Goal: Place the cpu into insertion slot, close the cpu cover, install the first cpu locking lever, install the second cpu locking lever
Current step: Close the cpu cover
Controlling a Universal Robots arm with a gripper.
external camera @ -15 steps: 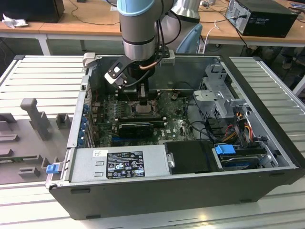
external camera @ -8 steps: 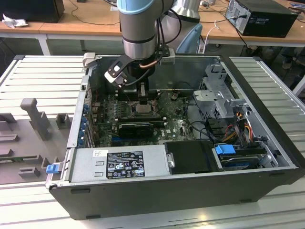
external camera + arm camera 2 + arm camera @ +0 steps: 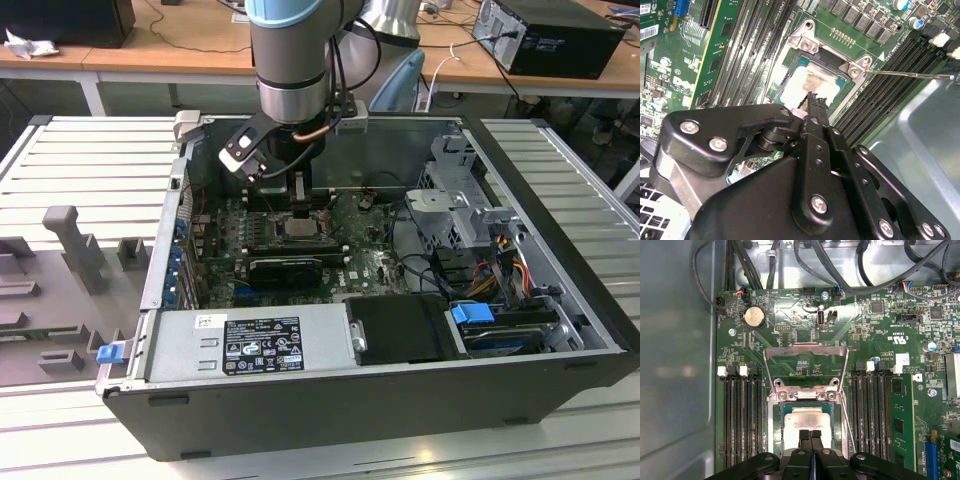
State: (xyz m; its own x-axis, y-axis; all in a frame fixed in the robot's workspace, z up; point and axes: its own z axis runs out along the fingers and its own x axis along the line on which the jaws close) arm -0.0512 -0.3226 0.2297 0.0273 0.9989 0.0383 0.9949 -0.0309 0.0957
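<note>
The cpu (image 3: 807, 421) lies flat in its socket on the green motherboard, its pale metal top showing in both wrist views (image 3: 810, 82) and in the exterior view (image 3: 297, 227). My gripper (image 3: 809, 434) hangs straight over it, fingers shut together with nothing between them (image 3: 815, 100). Whether the fingertips touch the chip I cannot tell. In the exterior view the gripper (image 3: 300, 195) sits just above the socket. The cpu cover (image 3: 805, 351) stands open, tilted up from its hinge at the socket's right edge in the exterior view. A thin locking lever (image 3: 910, 75) sticks out sideways, unlatched.
Memory slots (image 3: 740, 425) flank the socket on both sides. A long black card (image 3: 285, 268) lies just in front of it, and the power supply (image 3: 250, 340) beyond that. Cables and a drive cage (image 3: 460, 215) fill the exterior view's right. The case wall (image 3: 675, 365) stands close by.
</note>
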